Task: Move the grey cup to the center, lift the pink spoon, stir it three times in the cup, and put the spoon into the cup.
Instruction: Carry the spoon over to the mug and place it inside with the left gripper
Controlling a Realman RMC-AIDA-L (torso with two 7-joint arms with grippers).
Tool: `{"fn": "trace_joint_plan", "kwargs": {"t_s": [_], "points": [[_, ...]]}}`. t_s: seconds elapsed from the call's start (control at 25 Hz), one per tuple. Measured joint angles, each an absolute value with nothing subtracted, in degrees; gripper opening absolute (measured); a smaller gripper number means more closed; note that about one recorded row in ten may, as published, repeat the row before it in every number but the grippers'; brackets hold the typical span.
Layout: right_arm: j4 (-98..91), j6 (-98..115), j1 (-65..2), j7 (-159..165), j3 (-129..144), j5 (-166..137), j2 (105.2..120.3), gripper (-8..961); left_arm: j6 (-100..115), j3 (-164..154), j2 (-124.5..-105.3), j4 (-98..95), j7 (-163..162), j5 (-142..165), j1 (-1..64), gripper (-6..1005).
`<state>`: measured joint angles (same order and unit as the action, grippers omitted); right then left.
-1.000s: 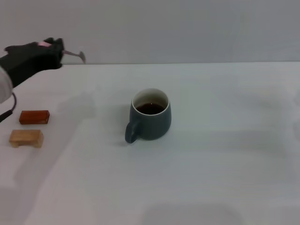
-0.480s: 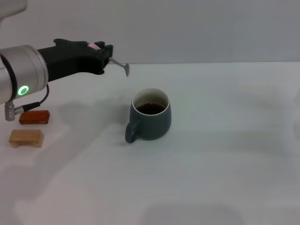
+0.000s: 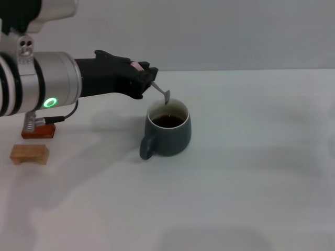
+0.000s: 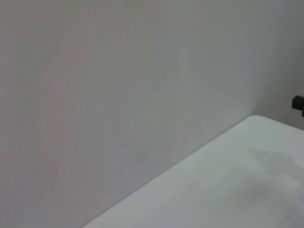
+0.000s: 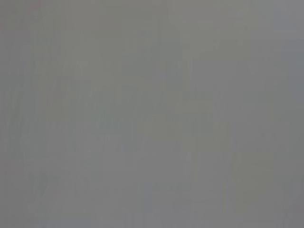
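Left claw (image 3: pixel 145 79) is seen in the head view reaching in from the robot's left, clamped on the pink spoon (image 3: pixel 157 89); only a small patch of the pale pink handle is visible at the top of the black fingers (image 3: pixel 137 89). From there the grey metal stem is angled downward, and the spoon's bowl is held just above the middle of the far part of the rim of the grey cup (image 3: pixel 166 134), with no contact visible between them. The cup is placed upright near the middle of the white surface (image 3: pixel 251 172), its handle turned toward the robot's left and front, and dark liquid is seen inside the pale inner rim. At the left edge of the surface, well apart from the cup, a red-brown block (image 3: pixel 38 130) is partly hidden behind the arm's silver wrist, and a tan wooden block (image 3: pixel 29 153) is laid just in front of it. Nothing of the right claw is shown; its wrist view is filled by plain grey.
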<state>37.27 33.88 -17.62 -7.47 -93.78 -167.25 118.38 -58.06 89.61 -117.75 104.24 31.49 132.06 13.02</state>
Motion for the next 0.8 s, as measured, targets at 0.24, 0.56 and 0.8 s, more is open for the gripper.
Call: {"fn": "trace_joint_plan", "kwargs": {"t_s": [0.24,0.56,0.8], "points": [[39.51,33.90,-14.97,-7.47,-93.37,-167.25,118.72,21,-58.26,89.73,-117.78,101.15,32.67,132.28,15.34,145],[42.70,33.83,-10.79,-7.47,-92.43,-167.21,118.99,21,-57.69,90.97,-117.89,93.61,35.12,132.36,19.77,145],[44.14,33.83,-8.50,-7.47,-91.51,-167.00,119.15,21,-57.52,92.07,-117.89,86.81,37.83,132.45,23.70,144]]}}
